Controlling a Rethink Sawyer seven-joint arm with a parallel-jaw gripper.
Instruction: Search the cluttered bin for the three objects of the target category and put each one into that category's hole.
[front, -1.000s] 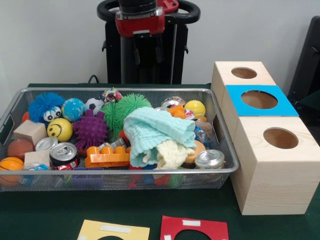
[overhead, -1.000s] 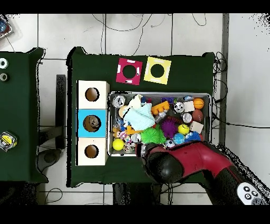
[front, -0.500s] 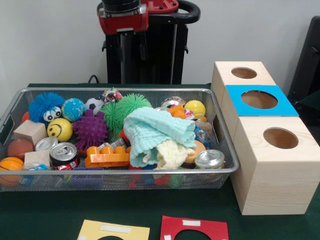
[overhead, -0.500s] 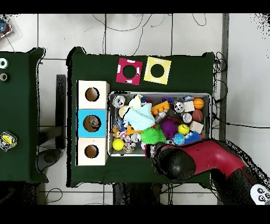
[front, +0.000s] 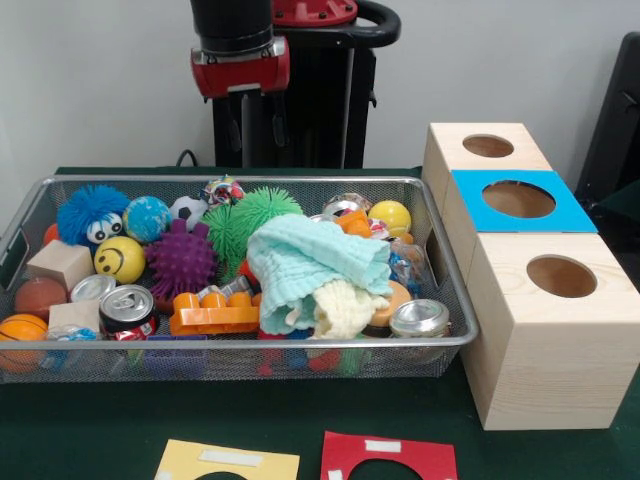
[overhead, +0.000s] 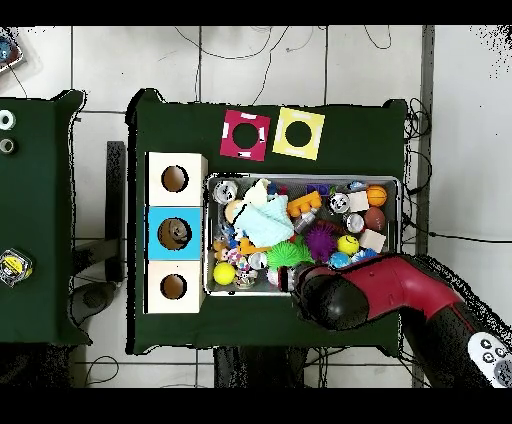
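Green cloth covers the table, and the bin (front: 445, 335) sits across its middle, packed to the rim. Three wooden boxes (front: 545, 340) stand just beside it, the middle hole framed in blue. Up behind the far rim hangs the gripper (front: 258, 118), its two dark fingers spread almost fully apart, holding nothing. Down in the clutter, a mint cloth (front: 315, 262) drapes over several items. The risk, one would judge: a blind descent snags that cloth and drags neighbours along.
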